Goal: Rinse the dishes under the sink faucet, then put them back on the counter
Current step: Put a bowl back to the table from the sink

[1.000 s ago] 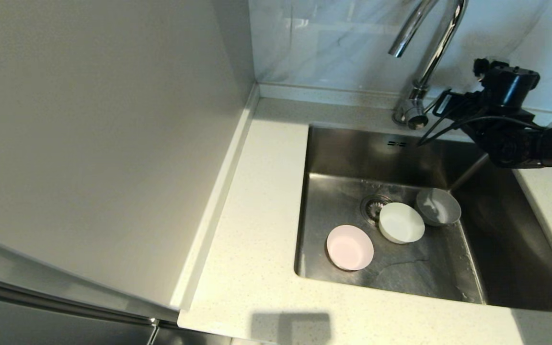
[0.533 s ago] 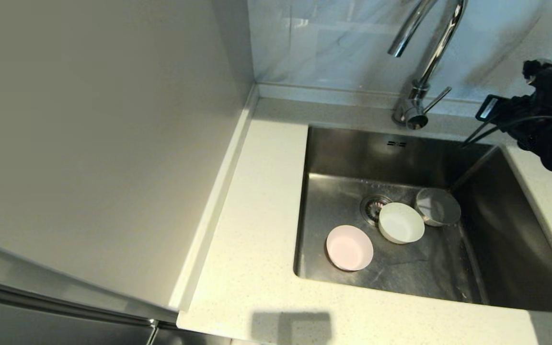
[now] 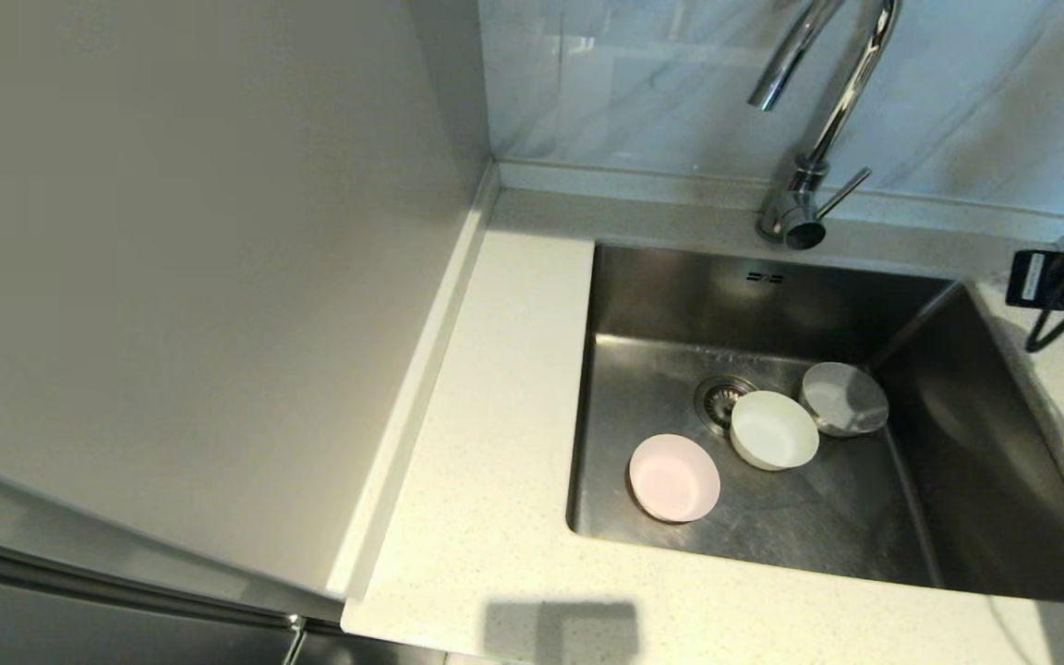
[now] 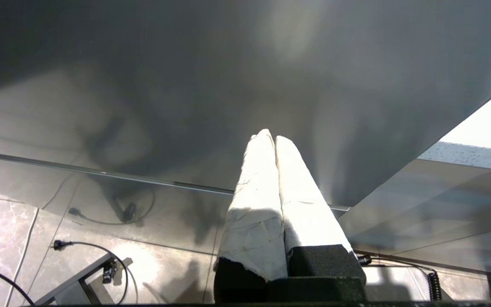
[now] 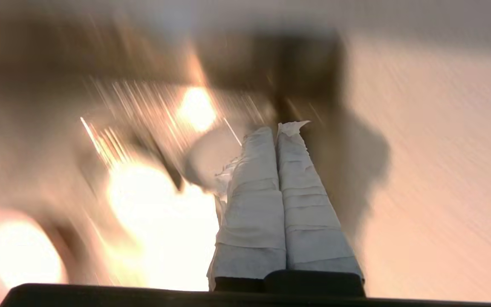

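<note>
Three small bowls stand upright on the floor of the steel sink (image 3: pixel 957 480): a pale pink bowl (image 3: pixel 673 477) nearest the front, a white bowl (image 3: pixel 773 429) beside the drain strainer (image 3: pixel 719 399), and a light grey bowl (image 3: pixel 844 398) touching it behind. The chrome faucet (image 3: pixel 829 102) arches over the back rim, its thin lever (image 3: pixel 846 191) pointing right; no water shows. My right arm (image 3: pixel 1063 277) hangs at the far right edge over the counter. The right gripper (image 5: pixel 276 130) is shut and holds nothing. My left gripper (image 4: pixel 270 136) is shut, parked low beside a cabinet front.
Speckled counter (image 3: pixel 486 434) runs left and in front of the sink, with a raised strip along the beige wall panel (image 3: pixel 199 277). A marbled backsplash (image 3: pixel 643 83) stands behind the faucet. Cables lie on the floor tiles (image 4: pixel 24 238) in the left wrist view.
My right arm has pulled away from the faucet lever, moving right and toward the frame's edge. The three bowls stay where they were in the sink.
</note>
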You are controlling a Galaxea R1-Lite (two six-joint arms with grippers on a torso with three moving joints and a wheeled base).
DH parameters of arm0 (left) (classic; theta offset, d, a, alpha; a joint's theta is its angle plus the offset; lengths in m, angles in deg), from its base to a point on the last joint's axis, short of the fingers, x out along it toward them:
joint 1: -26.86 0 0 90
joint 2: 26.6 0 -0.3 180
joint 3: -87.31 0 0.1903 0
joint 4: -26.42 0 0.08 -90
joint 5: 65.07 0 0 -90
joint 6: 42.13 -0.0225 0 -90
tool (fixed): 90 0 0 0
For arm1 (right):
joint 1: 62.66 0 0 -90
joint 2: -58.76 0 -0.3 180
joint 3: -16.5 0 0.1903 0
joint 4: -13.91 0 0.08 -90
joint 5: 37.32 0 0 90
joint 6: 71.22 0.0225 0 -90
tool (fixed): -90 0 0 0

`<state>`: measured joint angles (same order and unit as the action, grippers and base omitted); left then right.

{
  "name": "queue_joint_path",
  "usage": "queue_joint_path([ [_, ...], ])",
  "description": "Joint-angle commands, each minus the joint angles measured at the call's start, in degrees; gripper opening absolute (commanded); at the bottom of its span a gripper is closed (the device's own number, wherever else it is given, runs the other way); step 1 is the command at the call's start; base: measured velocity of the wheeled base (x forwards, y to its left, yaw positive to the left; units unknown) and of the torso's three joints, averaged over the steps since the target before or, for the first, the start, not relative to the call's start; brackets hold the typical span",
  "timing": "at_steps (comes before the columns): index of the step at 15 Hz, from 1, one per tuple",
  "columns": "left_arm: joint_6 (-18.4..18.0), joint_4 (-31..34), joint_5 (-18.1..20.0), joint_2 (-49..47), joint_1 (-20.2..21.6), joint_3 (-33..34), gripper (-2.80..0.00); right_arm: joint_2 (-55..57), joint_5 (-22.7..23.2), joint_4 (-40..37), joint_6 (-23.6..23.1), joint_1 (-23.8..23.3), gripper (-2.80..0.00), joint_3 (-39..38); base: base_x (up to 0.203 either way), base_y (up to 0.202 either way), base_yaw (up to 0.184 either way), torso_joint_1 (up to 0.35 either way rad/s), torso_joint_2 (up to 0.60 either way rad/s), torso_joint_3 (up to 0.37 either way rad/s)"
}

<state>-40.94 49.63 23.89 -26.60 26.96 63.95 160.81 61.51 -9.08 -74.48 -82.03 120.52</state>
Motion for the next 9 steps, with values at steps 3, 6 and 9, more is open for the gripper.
queue_joint_path([
  [3, 0.0, 0.0, 0.0, 0.2, 0.0, 0.0, -2.8, -9.2, 1.4, -14.2, -19.3, -4.0, -2.8, -1.5, 0.0, 0.0, 0.0, 0.0, 0.0, 0.0],
  [6, 0.0, 0.0, 0.0, 0.2, 0.0, 0.0, -2.8, -9.9, 1.3, -14.4, -23.3, -2.4, -2.8, -3.0, 0.0, 0.0, 0.0, 0.0, 0.0, 0.0],
  [9, 0.0, 0.0, 0.0, 0.2, 0.0, 0.0, -2.8, -11.3, 0.8, -14.3, -24.3, -1.0, -2.8, -6.0, 0.0, 0.0, 0.0, 0.0, 0.0, 0.0],
])
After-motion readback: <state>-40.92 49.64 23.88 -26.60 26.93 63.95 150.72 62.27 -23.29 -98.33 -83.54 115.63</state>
